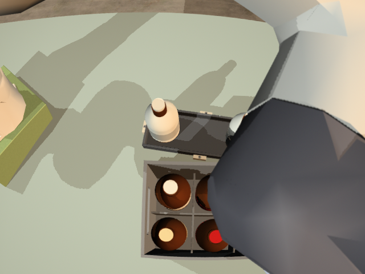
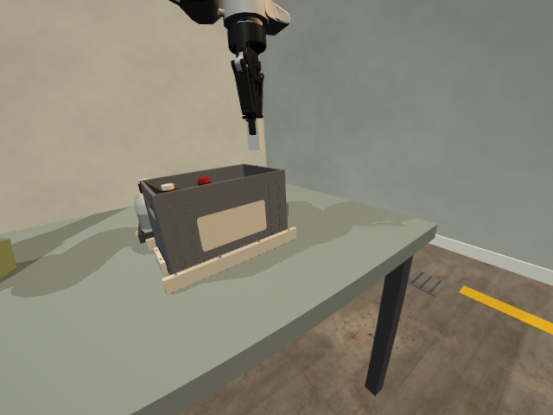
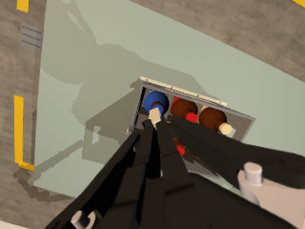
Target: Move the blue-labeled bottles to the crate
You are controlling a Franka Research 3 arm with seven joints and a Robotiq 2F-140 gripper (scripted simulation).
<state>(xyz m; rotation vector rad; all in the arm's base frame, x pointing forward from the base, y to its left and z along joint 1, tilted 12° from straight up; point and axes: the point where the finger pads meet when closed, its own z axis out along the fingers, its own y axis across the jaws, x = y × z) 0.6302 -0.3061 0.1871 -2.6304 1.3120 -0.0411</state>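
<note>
A: Fingers (image 2: 252, 127) closed, nothing btwn them, up above the crate (image 1: 143, 206) (image 2: 178, 232) (image 3: 246, 131) on the desk (image 1: 88, 230) (image 2: 89, 339) (image 3: 62, 62)!
B: And the blue bottle (image 3: 155, 101)?
A: In a corner cell, upright, w/ brown bottles (image 1: 174, 200) (image 3: 185, 109) in other cells. White-labeled bottle (image 1: 162, 124) stands on the tray's (image 1: 203, 129) end.

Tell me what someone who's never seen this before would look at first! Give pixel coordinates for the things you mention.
Probably the big dark crate (image 1: 144, 206) (image 2: 178, 232) (image 3: 248, 130) on the green table, with brown bottles standing in its cells, one wearing a bright red cap (image 1: 215, 236) (image 2: 203, 180) (image 3: 192, 117). Then the black two-fingered gripper (image 2: 252, 132) (image 3: 156, 115), shut on nothing above it, and the round blue bottle (image 3: 154, 100) in the crate's corner cell.
</note>
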